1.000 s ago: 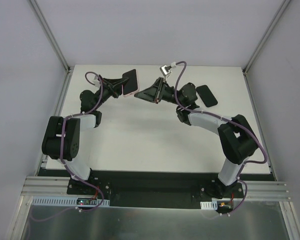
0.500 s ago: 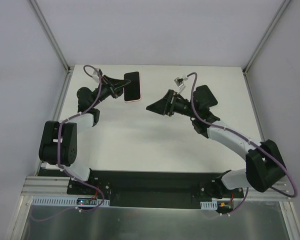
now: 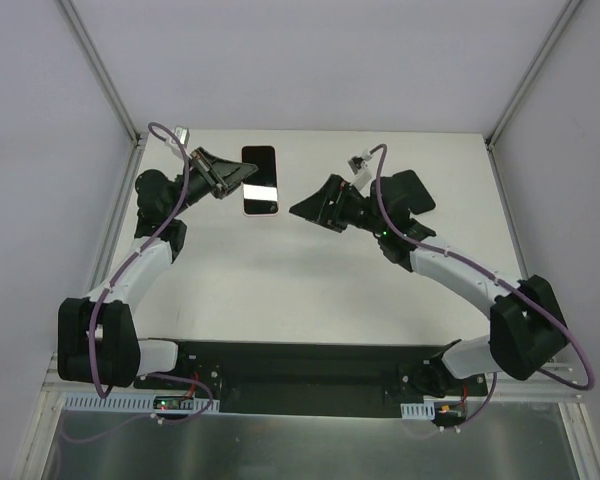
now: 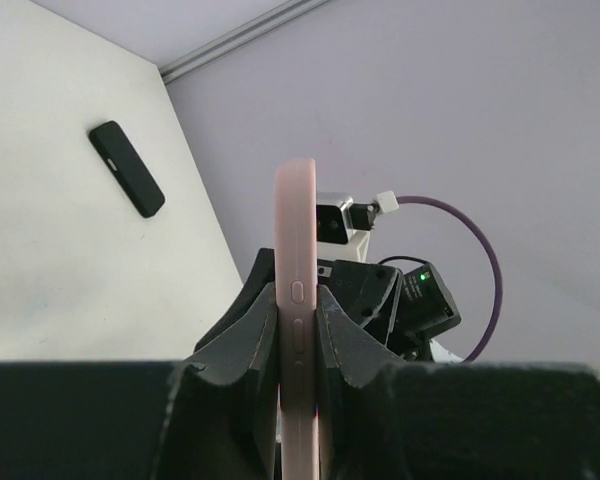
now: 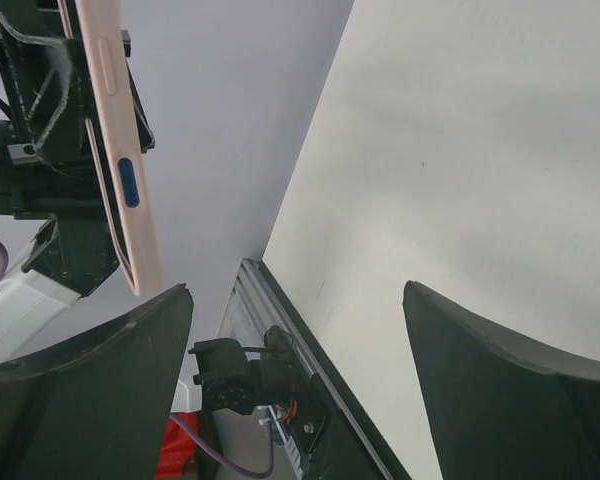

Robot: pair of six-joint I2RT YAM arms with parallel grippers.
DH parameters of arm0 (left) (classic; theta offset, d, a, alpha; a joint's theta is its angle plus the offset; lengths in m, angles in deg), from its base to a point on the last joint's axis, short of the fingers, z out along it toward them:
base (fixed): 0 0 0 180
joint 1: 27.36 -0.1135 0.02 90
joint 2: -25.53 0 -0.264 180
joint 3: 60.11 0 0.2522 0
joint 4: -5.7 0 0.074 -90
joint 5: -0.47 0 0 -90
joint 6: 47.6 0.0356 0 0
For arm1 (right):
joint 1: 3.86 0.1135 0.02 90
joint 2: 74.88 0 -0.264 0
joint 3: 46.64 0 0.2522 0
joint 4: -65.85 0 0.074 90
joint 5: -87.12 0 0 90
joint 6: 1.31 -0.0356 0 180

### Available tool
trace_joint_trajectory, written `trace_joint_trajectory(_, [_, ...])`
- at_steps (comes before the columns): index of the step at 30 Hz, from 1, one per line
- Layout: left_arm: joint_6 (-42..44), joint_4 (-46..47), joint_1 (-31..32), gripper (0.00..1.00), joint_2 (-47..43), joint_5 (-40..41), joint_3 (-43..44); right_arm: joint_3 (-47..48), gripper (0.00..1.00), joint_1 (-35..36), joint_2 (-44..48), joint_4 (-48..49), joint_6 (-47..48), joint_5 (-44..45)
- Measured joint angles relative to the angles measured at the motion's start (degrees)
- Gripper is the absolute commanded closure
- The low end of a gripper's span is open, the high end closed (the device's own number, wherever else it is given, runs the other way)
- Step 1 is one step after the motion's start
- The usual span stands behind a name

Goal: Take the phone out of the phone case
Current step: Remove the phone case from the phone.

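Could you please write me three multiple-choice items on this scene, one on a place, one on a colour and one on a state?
1. Where is the phone?
A. Held in the air.
B. Lying on the table.
C. Standing against the wall.

2. What colour is the case?
A. Blue.
B. Green.
C. Pink.

3. How is the right gripper?
A. Open and empty.
B. Shut on the case.
C. Shut on the phone.

Answers:
1 A: the left wrist view shows the phone held above the table in the left gripper.
2 C: the edge of the case, clamped in the left gripper, is pink.
3 A: its fingers stand wide apart with nothing between them.
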Motion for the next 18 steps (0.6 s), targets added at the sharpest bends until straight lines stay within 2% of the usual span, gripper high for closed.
trace_joint_trajectory(5, [3.2,-3.8,0.0,1.0,-1.3,1.1,0.1,0.8,0.11,3.3,-5.4,6.7,-2.5,-1.9])
trace_joint_trajectory(18, [4.7,-8.2,-0.1,1.0,-1.3,3.5,0.1,2.9,0.17,6.3,-9.7,25.5,-8.9,-2.7])
